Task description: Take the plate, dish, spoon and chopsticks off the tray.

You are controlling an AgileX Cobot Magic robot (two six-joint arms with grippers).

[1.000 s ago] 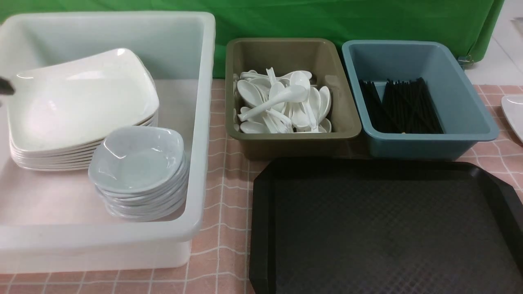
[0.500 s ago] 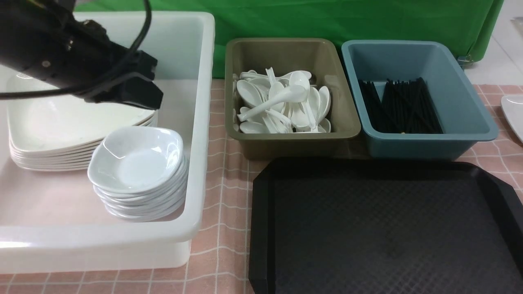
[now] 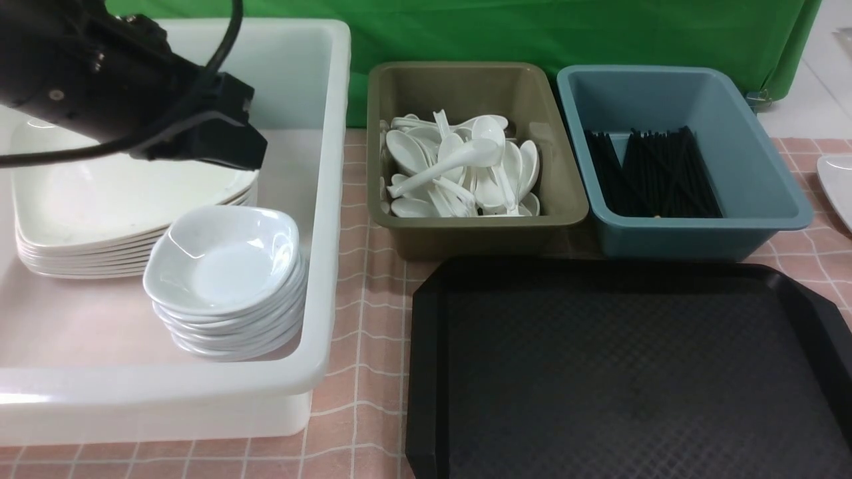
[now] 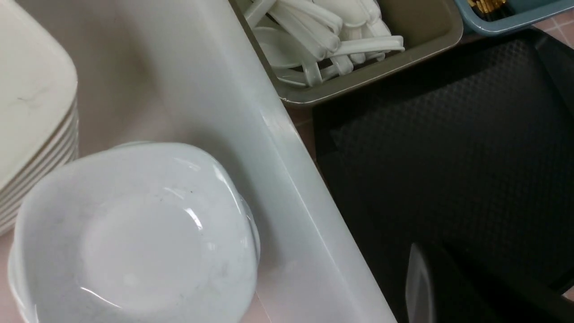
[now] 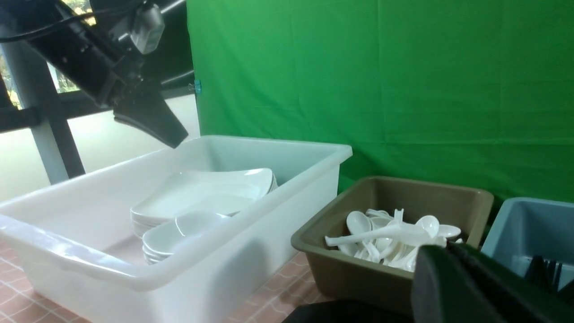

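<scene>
While my left gripper [image 3: 256, 156] hangs closed and empty over the tub [image 3: 329, 199], the tray [image 3: 626, 372] lies bare; plate [image 3: 113, 199] and dish [image 3: 223, 256] top their stacks, spoon [image 3: 442, 166] and chopsticks [image 3: 655, 173] binned. My right gripper [image 5: 448, 287] is closed.

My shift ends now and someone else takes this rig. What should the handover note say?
Left claw: shut, empty, above the white tub.
Right claw: shut, nothing seen in it.
Tray: nothing on the part in view.
Plate tops the big stack and dish the small stack, both in the tub. Spoons lie in the olive bin, chopsticks in the blue bin.
Done: everything appears cleared.
Left: probably only parking the arms.
</scene>
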